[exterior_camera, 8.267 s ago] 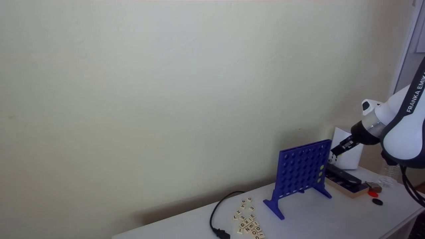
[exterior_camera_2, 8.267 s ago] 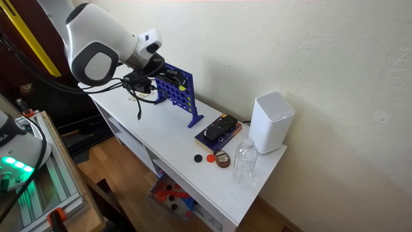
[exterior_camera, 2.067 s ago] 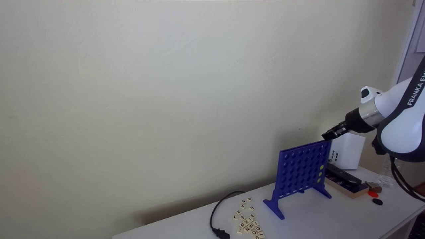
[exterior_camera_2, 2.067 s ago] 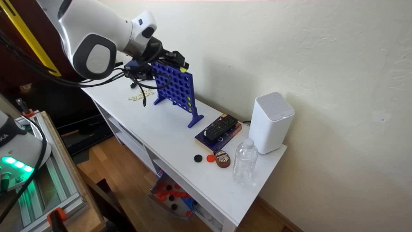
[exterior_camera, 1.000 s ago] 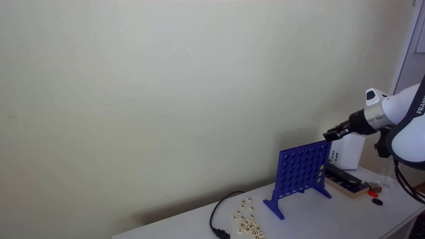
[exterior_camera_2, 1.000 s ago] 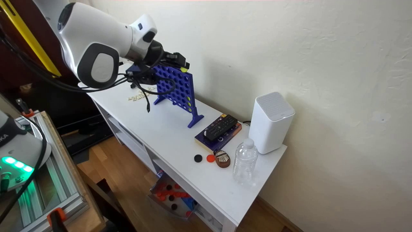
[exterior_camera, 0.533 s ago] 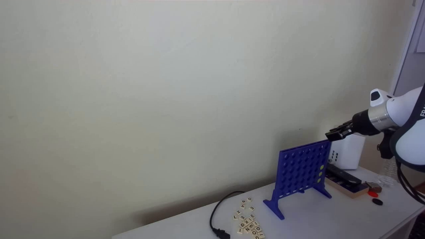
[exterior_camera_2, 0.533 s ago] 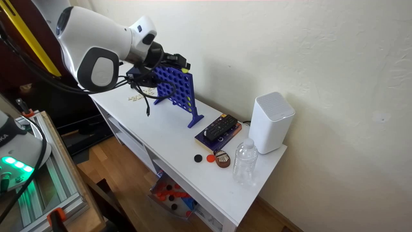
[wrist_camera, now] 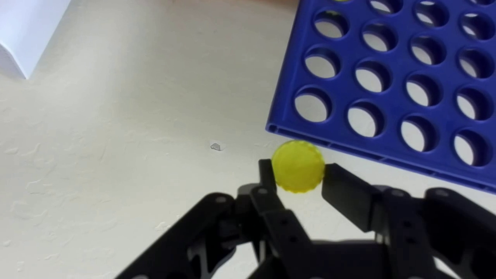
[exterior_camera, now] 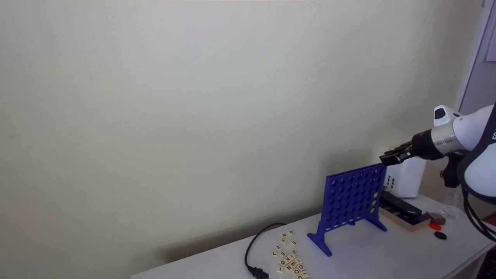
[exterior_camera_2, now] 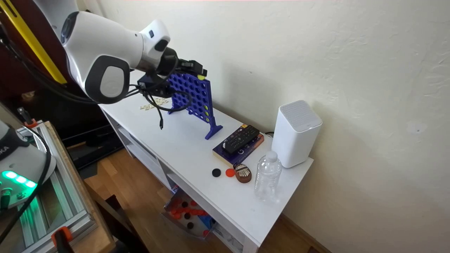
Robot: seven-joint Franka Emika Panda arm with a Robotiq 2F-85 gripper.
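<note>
Hand [wrist_camera: 298, 172]: clamped on a yellow disc [wrist_camera: 298, 164], a fingertip either side of its rim.
Yellow disc: at the top slot of the blue grid [exterior_camera: 354, 197], over the end column; touching the slot or not, can't tell.
Change: earliest frames had the hand lower, below the grid's top edge; now up at that edge, yellow disc gripped both times. Past second: hand barely shifted, arm [exterior_camera_2: 105, 44] a touch lower in frame.
Grid stack: three yellow discs [exterior_camera: 374, 203] in the end column, unchanged.
Arm lettering: cropped at the frame edge in an exterior view; read FRANKA EMIKA in the earliest frame. Arm base [exterior_camera_2: 26, 163]: only "KA" shows.
Letter tiles [exterior_camera: 288, 261]: K, E, N, G, O legible.
Book [exterior_camera_2: 222, 151]: remote [exterior_camera_2: 242, 138] covers much of it; title unreadable.
Table [exterior_camera_2: 190, 147]: black disc [exterior_camera_2: 216, 172]; red disc [exterior_camera_2: 230, 172] just beside the thumb piano [exterior_camera_2: 243, 174].
Cut off: grid's lower rows, wrist view.
</note>
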